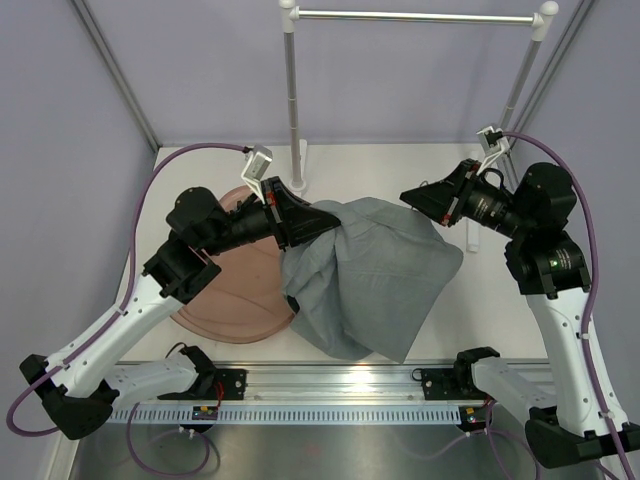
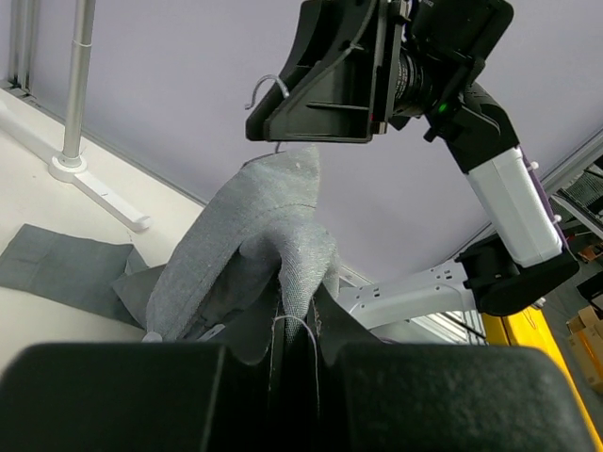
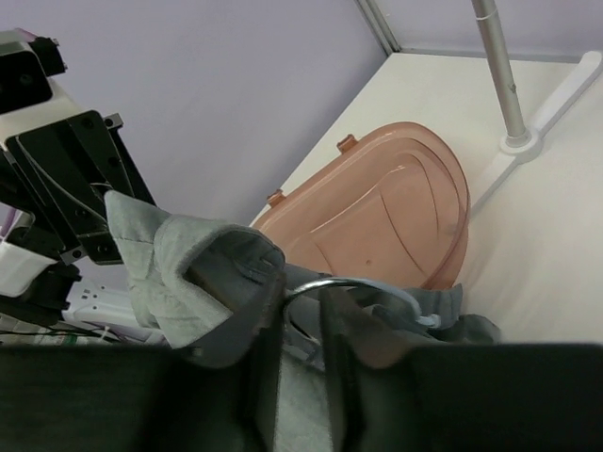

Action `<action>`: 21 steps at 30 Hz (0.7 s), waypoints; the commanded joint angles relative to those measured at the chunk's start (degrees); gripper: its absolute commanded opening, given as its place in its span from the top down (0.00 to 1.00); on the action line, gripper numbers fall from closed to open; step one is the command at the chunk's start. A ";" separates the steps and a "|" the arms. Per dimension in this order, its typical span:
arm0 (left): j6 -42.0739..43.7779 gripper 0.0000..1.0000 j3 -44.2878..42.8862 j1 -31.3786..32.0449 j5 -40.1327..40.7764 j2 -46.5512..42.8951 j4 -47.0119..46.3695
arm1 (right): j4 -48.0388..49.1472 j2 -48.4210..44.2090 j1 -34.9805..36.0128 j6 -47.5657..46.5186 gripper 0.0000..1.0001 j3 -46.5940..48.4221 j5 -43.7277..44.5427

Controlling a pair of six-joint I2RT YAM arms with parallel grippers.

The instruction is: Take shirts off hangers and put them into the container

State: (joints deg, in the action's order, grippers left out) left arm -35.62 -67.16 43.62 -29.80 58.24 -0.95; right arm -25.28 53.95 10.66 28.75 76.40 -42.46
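**Shirt** [image 1: 385,275], grey-green: gathered into a raised fold at its far-left end and draped from there down onto the bench [image 1: 490,320], spreading rightward and toward the near edge. Long axis diagonal in the top view, from the raised pinch at far left to the loose hem at near right. In the left wrist view, drawn up into a peak pointing at the opposite arm. Near-left edge of the cloth overlapping the right rim of the container.

**Container** [image 1: 225,320], pinkish-brown oval tub: flat on the bench beneath the left arm, just left of the shirt, long axis roughly far to near.

**Hanger** [image 2: 268,83]: only the wire hook visible, rising out of the cloth peak and pointing upward; rest of the frame covered by cloth.

**Left end effector** [image 2: 297,363]: closed to a slit, a fold of the shirt clamped between both fingers.

**Right end effector** [image 3: 301,311]: jaws at a narrow gap, wider than the wire; curved hook crossing between the fingertips, contact with it not discernible. Set over the far-right side of the shirt, facing the left end effector across the raised cloth.

**Garment rail** [image 1: 420,16], white and metal: upright at the far edge of the bench, left pole's foot just beyond the left end effector.
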 commanded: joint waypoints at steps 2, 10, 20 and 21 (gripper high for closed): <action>-1.12 1.00 -2.01 0.15 -2.89 -0.58 -6.70 | 1.38 0.36 2.09 -1.15 1.00 0.94 3.85; 2.38 0.57 -2.63 0.24 -2.55 -2.07 0.85 | -5.65 -1.04 5.25 -6.25 1.00 4.54 13.45; 9.42 0.48 -0.61 0.15 4.04 -7.61 17.11 | -14.44 -1.75 5.34 -9.59 1.00 9.64 17.84; 9.69 0.50 -0.35 0.15 4.31 -7.79 17.56 | -15.41 -2.01 5.25 -9.68 1.00 9.82 18.11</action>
State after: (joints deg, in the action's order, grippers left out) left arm -29.06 -67.16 43.62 -27.92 52.03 11.84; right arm -38.11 53.23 15.55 20.29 82.91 -27.07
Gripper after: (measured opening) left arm 0.508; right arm 0.040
